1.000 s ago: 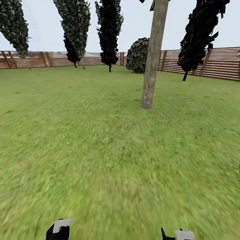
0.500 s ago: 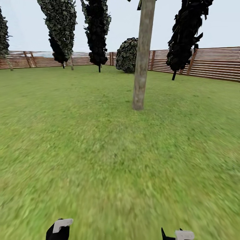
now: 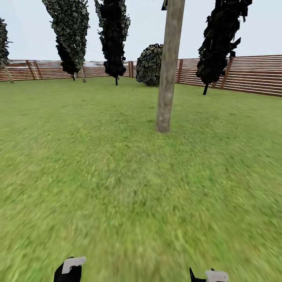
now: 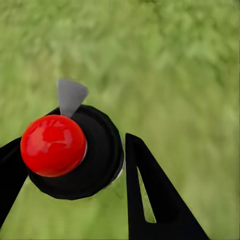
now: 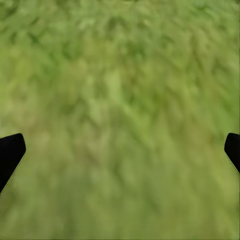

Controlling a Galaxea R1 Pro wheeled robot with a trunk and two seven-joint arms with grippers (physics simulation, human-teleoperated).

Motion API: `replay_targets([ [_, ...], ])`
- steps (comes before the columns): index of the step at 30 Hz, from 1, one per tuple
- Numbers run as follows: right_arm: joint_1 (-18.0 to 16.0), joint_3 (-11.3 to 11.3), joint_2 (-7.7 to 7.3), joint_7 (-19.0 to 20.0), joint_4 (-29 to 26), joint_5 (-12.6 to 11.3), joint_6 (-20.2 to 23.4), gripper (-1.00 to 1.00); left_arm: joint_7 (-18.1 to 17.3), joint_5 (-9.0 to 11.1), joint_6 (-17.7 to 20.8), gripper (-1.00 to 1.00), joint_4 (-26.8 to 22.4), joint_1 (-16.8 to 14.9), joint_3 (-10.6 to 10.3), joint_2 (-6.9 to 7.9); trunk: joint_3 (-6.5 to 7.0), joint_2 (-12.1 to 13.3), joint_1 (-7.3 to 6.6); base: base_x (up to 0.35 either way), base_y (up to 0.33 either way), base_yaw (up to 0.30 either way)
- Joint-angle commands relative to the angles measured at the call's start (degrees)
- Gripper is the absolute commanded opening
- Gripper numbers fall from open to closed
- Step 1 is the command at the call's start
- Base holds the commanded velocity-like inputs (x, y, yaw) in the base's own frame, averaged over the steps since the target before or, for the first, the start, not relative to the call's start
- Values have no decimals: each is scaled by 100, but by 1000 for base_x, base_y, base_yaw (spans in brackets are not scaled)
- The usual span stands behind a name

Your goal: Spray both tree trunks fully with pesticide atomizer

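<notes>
Head view: green lawn [image 3: 117,176] across most of the frame; one thick grey-tan tree trunk [image 3: 167,78] upright in the upper centre-right, its base on the grass; dark narrow trees [image 3: 113,35] and a round bush [image 3: 149,64] behind it; brown slatted fence [image 3: 250,74] along the far edge. Left end effector [image 3: 69,270] at the lower left edge, right end effector [image 3: 209,276] at the lower right edge, both over grass. Left wrist view: atomizer [image 4: 75,150], black round body with red ball top and grey nozzle, pinched between the two black fingers [image 4: 150,195] of the left end effector, held above the grass. Right wrist view: right end effector [image 5: 120,150] spread wide, fingertips at opposite frame edges, nothing between them, grass [image 5: 120,100] below.
</notes>
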Motion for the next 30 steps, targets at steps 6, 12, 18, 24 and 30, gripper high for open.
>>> replay_targets([
  [6,-2,-11,0,1,4,3,-18,100,5,12,-19,-100,4,-2,1,0,-5,-2,2,340,0,0],
  [12,-2,-11,0,1,4,3,-18,100,6,12,-19,-100,4,-4,1,0,-5,-2,2,340,0,0],
  [18,-2,-11,0,1,4,3,-18,100,13,12,-19,-100,5,-4,1,0,-5,-2,2,340,0,0],
  [24,-2,-11,1,1,4,3,-18,100,14,12,-19,-100,4,-5,1,0,-5,-2,2,340,0,-55],
  [30,-4,-11,1,1,4,3,-18,100,14,12,-19,-100,4,-3,1,0,-5,-2,2,340,0,-243],
])
